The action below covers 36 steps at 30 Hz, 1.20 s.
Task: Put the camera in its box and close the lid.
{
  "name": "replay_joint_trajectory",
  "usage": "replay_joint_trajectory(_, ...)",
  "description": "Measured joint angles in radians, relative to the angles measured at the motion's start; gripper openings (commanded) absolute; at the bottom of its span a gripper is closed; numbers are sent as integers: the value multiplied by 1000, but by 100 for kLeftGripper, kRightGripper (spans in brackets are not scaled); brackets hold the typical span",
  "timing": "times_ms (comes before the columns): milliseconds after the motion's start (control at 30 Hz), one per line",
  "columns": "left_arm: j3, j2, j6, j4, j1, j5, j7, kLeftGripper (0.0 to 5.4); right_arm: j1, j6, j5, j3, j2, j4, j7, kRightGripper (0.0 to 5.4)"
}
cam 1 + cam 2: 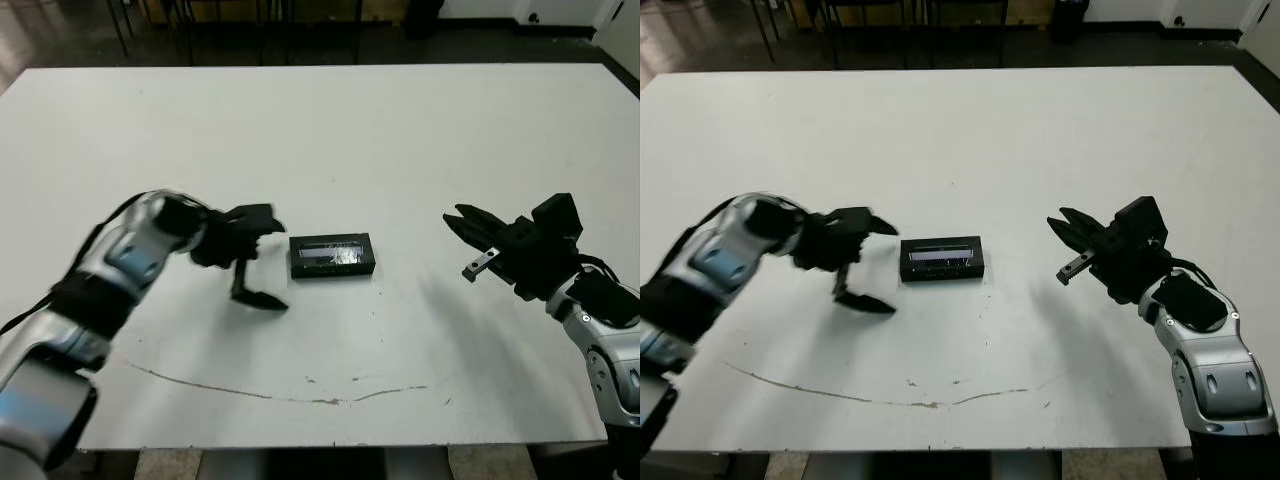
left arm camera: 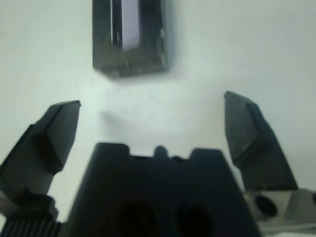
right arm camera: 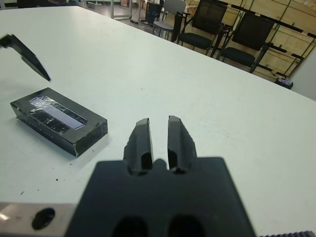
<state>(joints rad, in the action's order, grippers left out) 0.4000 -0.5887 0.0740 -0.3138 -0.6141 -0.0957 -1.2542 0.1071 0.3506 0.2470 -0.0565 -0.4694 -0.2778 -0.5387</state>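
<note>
Observed condition: the box (image 1: 332, 257) lies flat near the middle of the white counter (image 1: 330, 130), long side running across the robot's front. The lid (image 3: 58, 114) sits on top of it, black with a silvery strip along its face, and appears seated square on the box in the right wrist view. The camera itself cannot be made out in any view; whether it lies inside cannot be told.

Left pincer (image 1: 252, 258): positioned just beside the box's left end, apart from it, nothing between its fingers. The fingers are spread wide; in the left wrist view both black fingers (image 2: 52, 133) stand far from one another with bare counter between them and the near end of the box beyond. In the head views both fingers point toward the box, slanting down toward the counter surface. The left arm is blurred.

Right pincer (image 1: 1072, 245): held above the counter well to the right of the box, aimed toward it. Its two fingers (image 3: 140, 140) are drawn together with only a narrow slit between them, and they grip nothing.

Counter surface: a thin curved dark mark (image 1: 280, 392) runs along the near side, ahead of the robot. Chairs (image 3: 252, 37) stand beyond the far edge
</note>
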Motion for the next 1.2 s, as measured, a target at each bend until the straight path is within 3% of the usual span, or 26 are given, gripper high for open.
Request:
replay_joint_trajectory(133,-53,-62,52,38,46,18,15,537,1,17,-4,9,0,-6,10,0)
replay_joint_trajectory(267,-203,-48,99,123,134,78,192,528,6,21,-4,15,3,-6,12,0)
replay_joint_trajectory(367,-339,63,113,242,209,127,445,476,7,21,-5,17,6,-6,17,0)
replay_joint_trajectory(500,-436,314,201,411,297,233,750,381,9,21,-5,19,8,-6,20,0)
replay_joint_trajectory(700,-367,433,303,617,344,296,846,229,9,21,-6,19,14,-12,33,0)
replay_joint_trajectory(1000,-176,483,358,670,379,265,900,12,9,10,-3,15,36,-10,44,0)
replay_joint_trajectory(1200,-89,523,414,669,402,202,988,2,0,1,-5,7,37,-10,49,0)
